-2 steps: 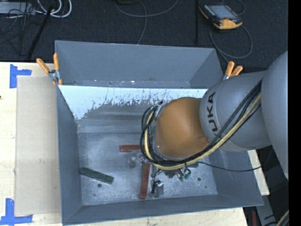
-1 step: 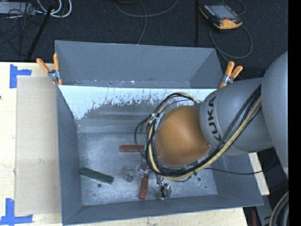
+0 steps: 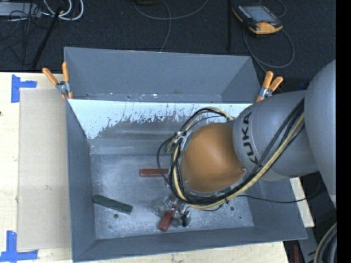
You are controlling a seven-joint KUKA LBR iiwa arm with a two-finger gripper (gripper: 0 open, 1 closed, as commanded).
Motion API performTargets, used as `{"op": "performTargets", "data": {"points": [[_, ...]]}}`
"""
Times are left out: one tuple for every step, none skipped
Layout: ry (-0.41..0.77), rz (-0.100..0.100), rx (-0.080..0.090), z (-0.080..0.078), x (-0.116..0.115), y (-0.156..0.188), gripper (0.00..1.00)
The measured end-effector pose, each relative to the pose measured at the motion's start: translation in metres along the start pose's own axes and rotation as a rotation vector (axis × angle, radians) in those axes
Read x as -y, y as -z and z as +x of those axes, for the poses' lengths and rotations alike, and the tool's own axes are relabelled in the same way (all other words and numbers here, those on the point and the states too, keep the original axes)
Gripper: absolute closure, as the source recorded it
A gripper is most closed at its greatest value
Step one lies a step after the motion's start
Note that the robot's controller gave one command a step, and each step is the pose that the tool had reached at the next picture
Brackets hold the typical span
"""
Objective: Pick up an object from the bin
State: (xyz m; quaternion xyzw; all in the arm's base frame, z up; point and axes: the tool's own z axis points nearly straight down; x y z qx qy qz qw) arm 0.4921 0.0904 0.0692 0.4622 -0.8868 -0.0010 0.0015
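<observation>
While the claw [image 3: 179, 215] hangs low over the grey metal bin's [image 3: 78, 169] floor, a small reddish-brown block [image 3: 165, 221] lies right against it; whether it is clenched or released I cannot tell. A clean pick likely needs the block centred, then a straight lift, clear of the brown stick [image 3: 153, 172] beyond the claw.

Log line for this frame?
gripper low in bin | beside red-brown block | brown stick, green bar lie apart
</observation>
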Motion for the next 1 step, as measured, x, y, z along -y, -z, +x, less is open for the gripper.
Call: {"op": "performTargets", "data": {"points": [[0.007, 0.008, 0.006, 0.0142, 0.0022, 0.1355, 1.0]]}}
